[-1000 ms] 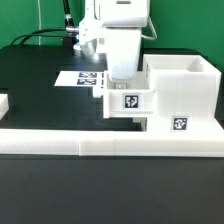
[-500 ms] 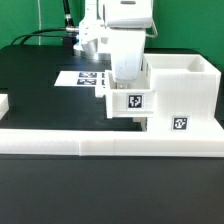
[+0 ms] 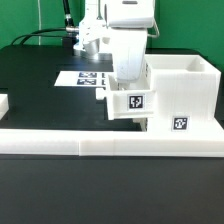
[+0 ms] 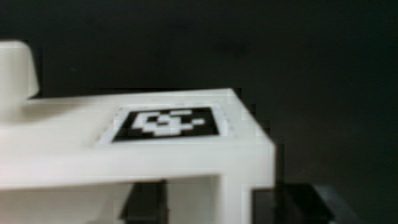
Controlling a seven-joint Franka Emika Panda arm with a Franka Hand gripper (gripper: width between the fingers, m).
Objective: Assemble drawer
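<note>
The big white casing [image 3: 186, 92] stands at the exterior view's right, with a tag low on its front. A small open-top drawer box [image 3: 128, 103] with a black-and-white tag sits partly inside the casing's left opening. My gripper [image 3: 126, 80] reaches down from above and is opening at this box's front wall. In the wrist view a white tagged corner takes up the lower left, with dark shapes at the bottom edge. A white piece at the exterior view's left edge [image 3: 3, 103] is cut off.
The long low white rail [image 3: 100, 142] runs across the front of the black table. The marker board [image 3: 82, 77] lies flat behind the gripper. Black cables trail at the back left.
The gripper and the small drawer box have shifted slightly toward the exterior view's right, a little further into the casing.
</note>
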